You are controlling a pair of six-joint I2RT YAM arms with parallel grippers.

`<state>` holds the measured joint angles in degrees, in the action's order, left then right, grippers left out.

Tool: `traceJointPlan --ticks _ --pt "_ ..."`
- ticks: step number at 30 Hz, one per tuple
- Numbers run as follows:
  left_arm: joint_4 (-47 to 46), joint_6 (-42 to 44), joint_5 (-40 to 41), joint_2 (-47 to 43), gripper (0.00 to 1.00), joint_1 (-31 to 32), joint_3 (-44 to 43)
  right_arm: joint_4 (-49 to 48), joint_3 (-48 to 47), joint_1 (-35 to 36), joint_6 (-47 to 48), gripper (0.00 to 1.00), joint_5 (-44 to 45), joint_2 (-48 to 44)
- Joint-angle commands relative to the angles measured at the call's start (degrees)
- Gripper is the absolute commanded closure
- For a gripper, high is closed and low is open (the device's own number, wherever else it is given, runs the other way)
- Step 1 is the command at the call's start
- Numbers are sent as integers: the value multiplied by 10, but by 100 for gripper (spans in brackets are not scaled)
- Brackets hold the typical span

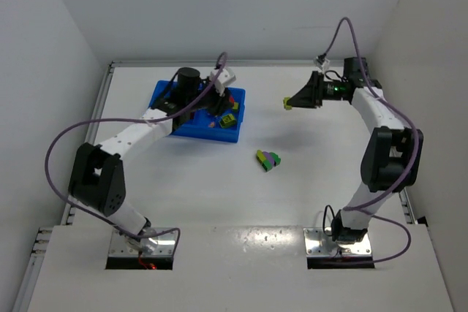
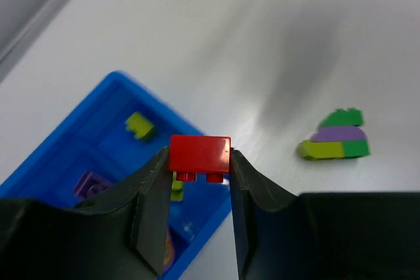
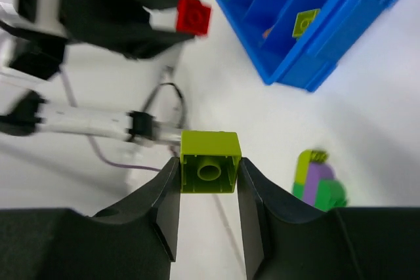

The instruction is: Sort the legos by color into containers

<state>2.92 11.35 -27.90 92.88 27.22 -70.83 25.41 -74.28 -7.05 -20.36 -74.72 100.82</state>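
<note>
My left gripper [image 2: 199, 162] is shut on a red lego [image 2: 200, 154] and holds it in the air over the right edge of the blue tray [image 2: 62, 152]. In the top view that gripper [image 1: 219, 105] is above the tray [image 1: 162, 93]. My right gripper [image 3: 210, 170] is shut on a yellow-green lego [image 3: 210, 162]; in the top view it [image 1: 289, 102] hangs high, to the right of the tray. A clump of green, purple and yellow-green legos [image 1: 269, 159] lies on the table between the arms. It also shows in the left wrist view [image 2: 335, 137].
The tray's compartments hold a yellow-green lego [image 3: 306, 22], a purple one [image 2: 88, 185] and a few others. White walls close the table at the back and on both sides. The left arm's cable loops out to the left.
</note>
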Motion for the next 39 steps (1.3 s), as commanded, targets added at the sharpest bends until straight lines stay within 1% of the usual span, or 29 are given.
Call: traceJointPlan --ticks 1,3,4,6,10,13,15,16,17,19,24,27,28,31,32,33,35,36,37,39 --pt "-43 -77 178 -65 100 -28 26 138 -109 70 203 100 105 6" --pt "-38 -93 252 -70 100 -33 32 111 -132 92 194 100 131 19" --pt "-33 -116 304 -70 100 -44 37 103 -144 111 179 100 142 28" --pt "-10 -156 341 -54 100 -70 32 70 -175 139 146 100 175 55" --pt "3 -209 347 -33 100 -110 32 33 -234 169 115 100 240 107" --pt "17 -216 352 -2 100 -138 16 11 -276 197 90 100 286 143" --pt "24 -229 352 29 100 -151 -5 5 -306 206 90 100 287 161" --pt "24 -234 343 41 100 -163 -11 5 -314 211 90 100 301 175" --pt "24 -234 318 52 100 -168 -28 -1 -326 219 90 100 301 181" --pt "29 -239 311 85 100 -175 -48 -1 -331 226 90 100 316 187" --pt "29 -245 262 151 95 -181 -117 -1 -344 243 90 100 327 213" --pt "29 -251 230 193 86 -187 -152 -1 -344 249 95 100 332 221" --pt "29 -251 230 204 76 -187 -162 -1 -350 249 102 100 339 228" --pt "34 -251 230 225 59 -187 -186 -1 -362 255 107 100 353 241" --pt "34 -251 230 225 47 -187 -186 -1 -362 262 112 100 368 249" --pt "34 -256 230 225 42 -187 -186 -1 -368 268 119 100 374 254" --pt "29 -256 230 216 34 -187 -186 -1 -382 273 125 100 386 271" --pt "21 -256 230 211 32 -187 -186 -1 -394 280 131 100 393 278" --pt "21 -250 230 200 28 -187 -180 4 -401 280 131 100 393 285" --pt "21 -250 224 187 26 -187 -174 4 -418 286 131 100 399 306"
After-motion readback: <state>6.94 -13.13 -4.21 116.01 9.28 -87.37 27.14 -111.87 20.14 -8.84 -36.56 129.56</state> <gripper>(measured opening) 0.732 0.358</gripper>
